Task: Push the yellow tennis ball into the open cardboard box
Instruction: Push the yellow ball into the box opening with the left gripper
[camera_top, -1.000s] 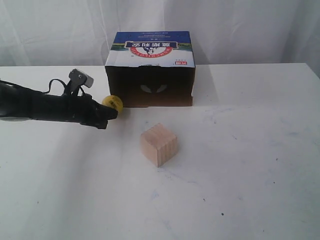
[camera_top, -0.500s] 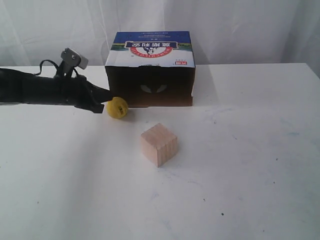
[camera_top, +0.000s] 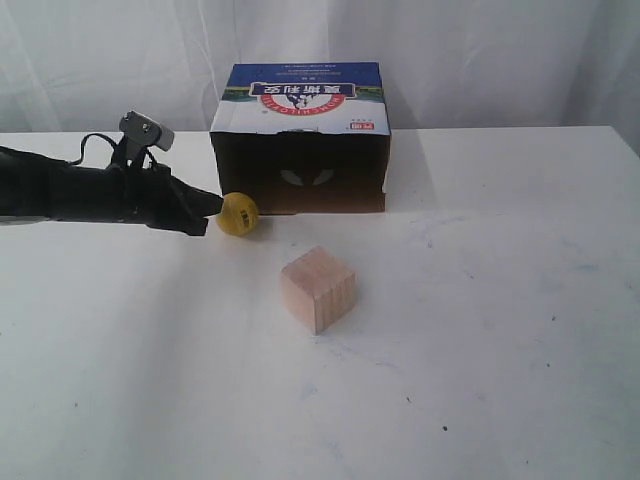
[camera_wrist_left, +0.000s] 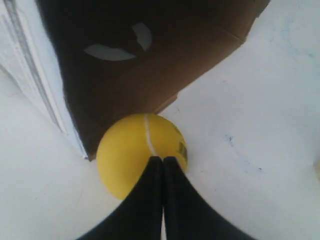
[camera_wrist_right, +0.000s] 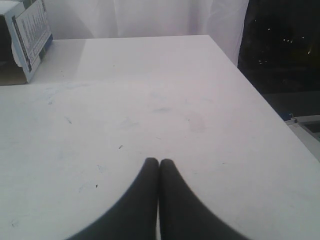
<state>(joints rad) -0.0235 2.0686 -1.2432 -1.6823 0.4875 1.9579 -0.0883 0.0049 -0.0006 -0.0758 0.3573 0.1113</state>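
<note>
Left arm (camera_top: 60, 195) partly past the exterior view's edge; open cardboard box (camera_top: 300, 150) interior in shadow.

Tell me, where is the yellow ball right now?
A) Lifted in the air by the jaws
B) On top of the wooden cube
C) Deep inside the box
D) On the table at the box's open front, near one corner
D: the yellow tennis ball rests on the table, just outside a front corner of the open cardboard box, with the left arm's shut jaws at it.
</note>
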